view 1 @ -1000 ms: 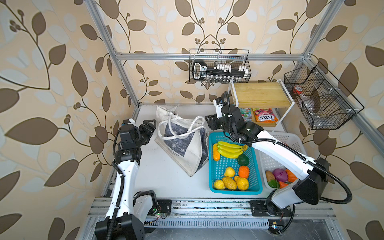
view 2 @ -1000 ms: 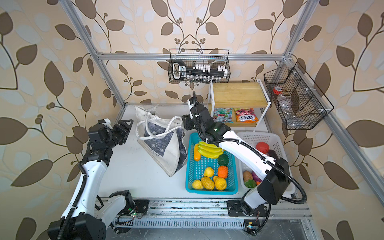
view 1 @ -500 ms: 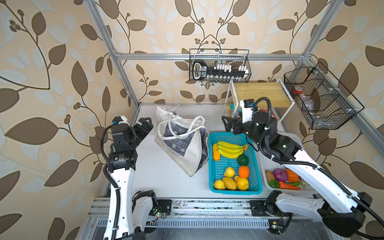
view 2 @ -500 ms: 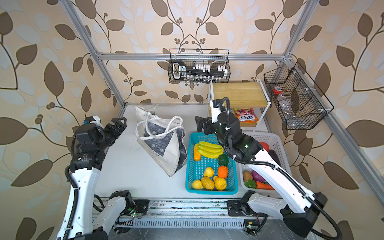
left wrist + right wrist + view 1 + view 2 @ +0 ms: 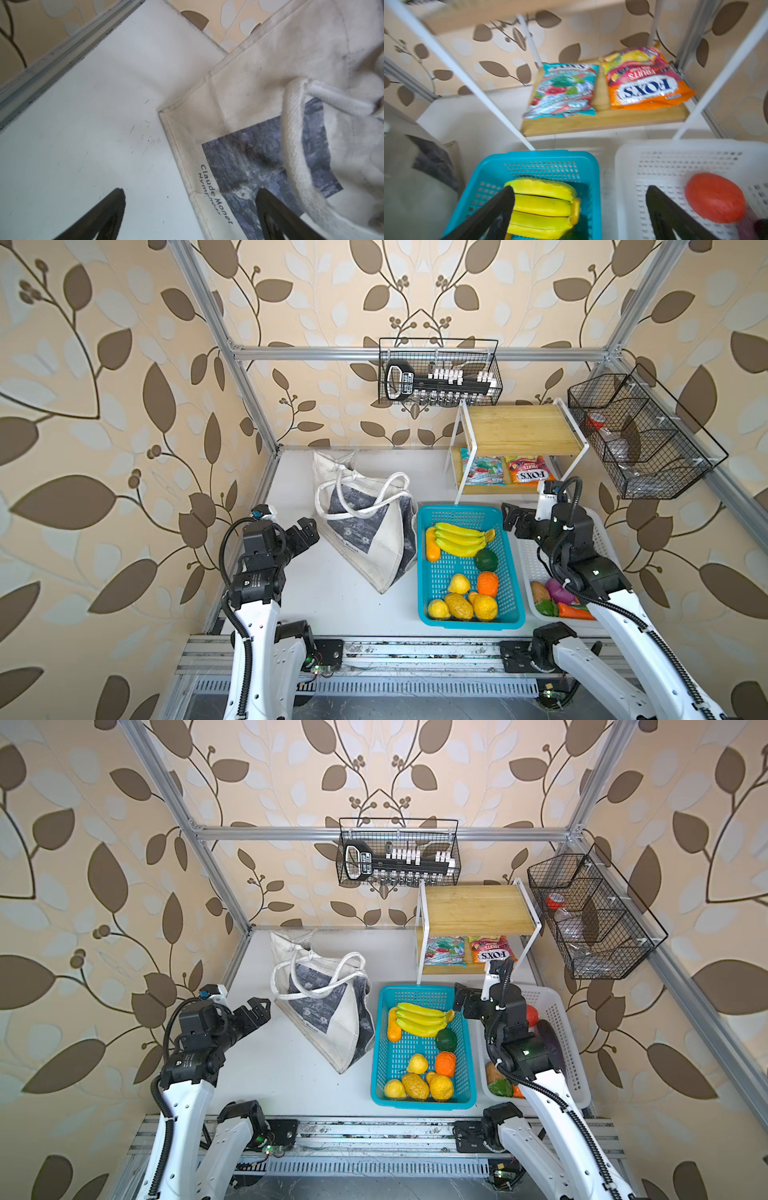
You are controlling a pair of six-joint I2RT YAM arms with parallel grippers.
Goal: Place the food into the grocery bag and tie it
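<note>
The off-white grocery bag [image 5: 365, 526] [image 5: 239, 87] lies slumped on the table, its thick white handles [image 5: 374, 497] looped over its dark print and seemingly knotted near the far end. The food I see outside it is a banana bunch [image 5: 459, 537] [image 5: 542, 207], an orange [image 5: 487, 584] and a carrot [image 5: 432, 545] in the blue basket, plus two snack packets [image 5: 484, 470] [image 5: 645, 81] on the low shelf. My left gripper [image 5: 307, 529] [image 5: 190, 193] is open just left of the bag. My right gripper [image 5: 509, 516] [image 5: 580, 189] is open and empty above the gap between both baskets.
The blue basket [image 5: 469, 623] holds several more toy fruits. A white basket [image 5: 575, 1052] with a red tomato [image 5: 714, 197] and vegetables sits under my right arm. A wooden shelf rack [image 5: 519, 427] stands behind. Wire baskets [image 5: 440, 373] [image 5: 640, 435] hang on the walls.
The right arm has pulled back from the bag. The right gripper swung from the bag's handles to the baskets, the left drew toward the front left, and both jaws opened wider.
</note>
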